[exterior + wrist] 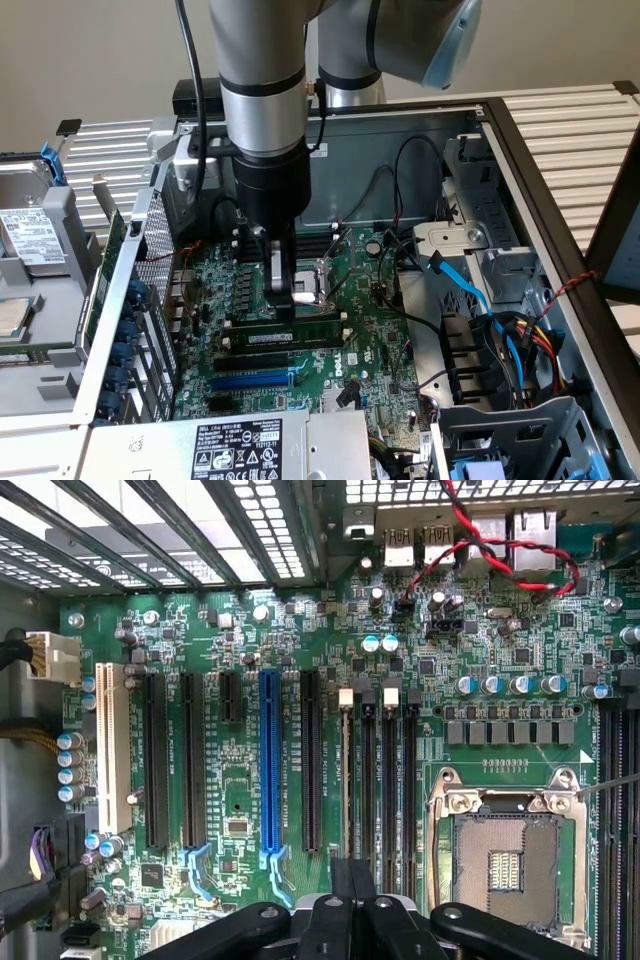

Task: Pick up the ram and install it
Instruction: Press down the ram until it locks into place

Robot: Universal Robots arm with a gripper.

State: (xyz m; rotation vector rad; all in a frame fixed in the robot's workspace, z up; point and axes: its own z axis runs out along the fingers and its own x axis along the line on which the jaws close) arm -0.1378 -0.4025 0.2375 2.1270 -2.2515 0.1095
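Gripper (pixel 284 300) stands low over the motherboard (pixel 375 340), directly above the memory slots (pixel 388 780) beside the CPU socket (pixel 505 855). Its fingers (pixel 345 920) are closed together with nothing visibly held. The ram (pixel 300 322) lies seated along a slot just below the fingertips, its green edge showing.

1. Black two-fingered gripper (pixel 281 300): its fingertips merge with the dark slots beneath them in the exterior view, so their spacing cannot be read; the wrist view's edge cuts off the linkage (pixel 345 920).
2. Long, thin green memory stick (pixel 285 321): partly covered by the gripper directly above it; seating cannot be told.
3. White printed label (pixel 238 446), well in front of the gripper: text too small, cut by the frame edge.
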